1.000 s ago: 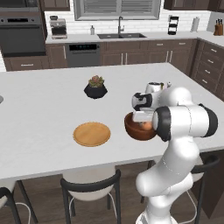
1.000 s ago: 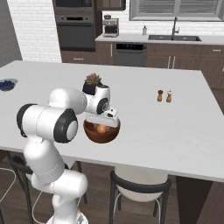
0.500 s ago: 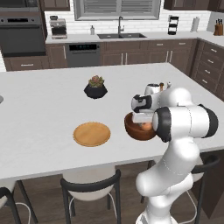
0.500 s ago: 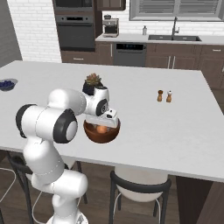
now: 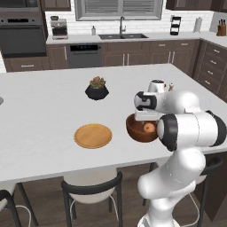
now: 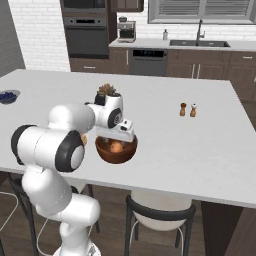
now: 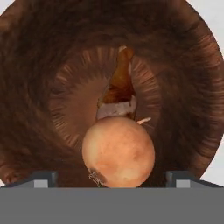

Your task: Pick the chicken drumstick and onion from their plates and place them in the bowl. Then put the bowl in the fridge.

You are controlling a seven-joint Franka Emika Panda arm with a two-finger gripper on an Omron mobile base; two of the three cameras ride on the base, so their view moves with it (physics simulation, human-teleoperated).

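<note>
The onion (image 7: 118, 151) and the chicken drumstick (image 7: 119, 85) lie together in the bowl (image 5: 137, 131), touching. On the counter (image 5: 40, 111), the wooden plate (image 5: 92, 135) lies left of the bowl, the potted succulent (image 5: 97, 88) behind it.

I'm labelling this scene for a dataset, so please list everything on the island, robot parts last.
bowl: one, dark reddish-brown, at the island's near edge.
onion: one, orange-tan, inside the bowl.
chicken drumstick: one, orange-brown, in the bowl, touching the onion.
wooden plate: one, tan, beside the bowl.
succulent pot: one, black, mid-island.
salt and pepper shakers: two, brown and white.
blueberry bowl: one, grey, far edge.
claw: one, open above the bowl.
</note>
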